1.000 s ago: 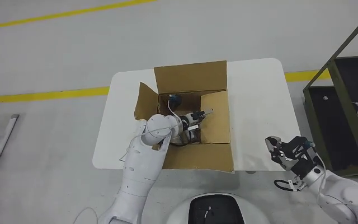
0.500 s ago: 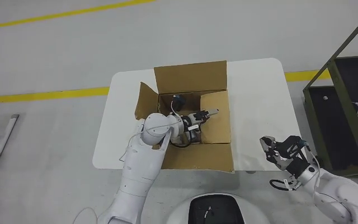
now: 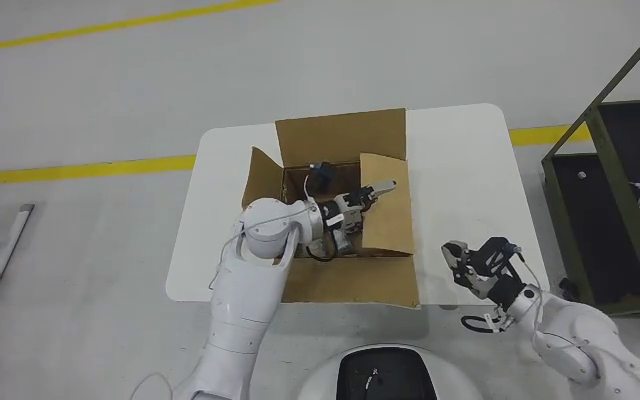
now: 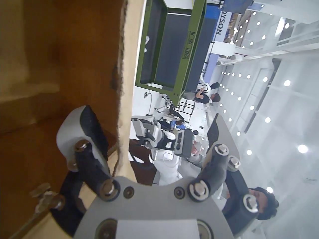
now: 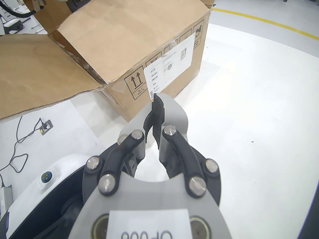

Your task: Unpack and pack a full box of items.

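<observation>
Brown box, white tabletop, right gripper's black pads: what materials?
Brown open box: corrugated cardboard, matte; torn, fluted flap edges. White rounded tabletop: smooth, faint sheen, likely laminate or painted board. Black pads of the right gripper: ridged, probably rubber.

Open cardboard box [image 3: 340, 135] stands mid-table [image 3: 460, 150]; left jaws at its right flap, right jaws over the bare tabletop to the box's right.

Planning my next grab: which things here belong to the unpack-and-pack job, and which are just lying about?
Job:
cardboard box; left claw, open at its side flap; right claw, shut and empty.
Lying about:
green cart; yellow floor line.
</observation>
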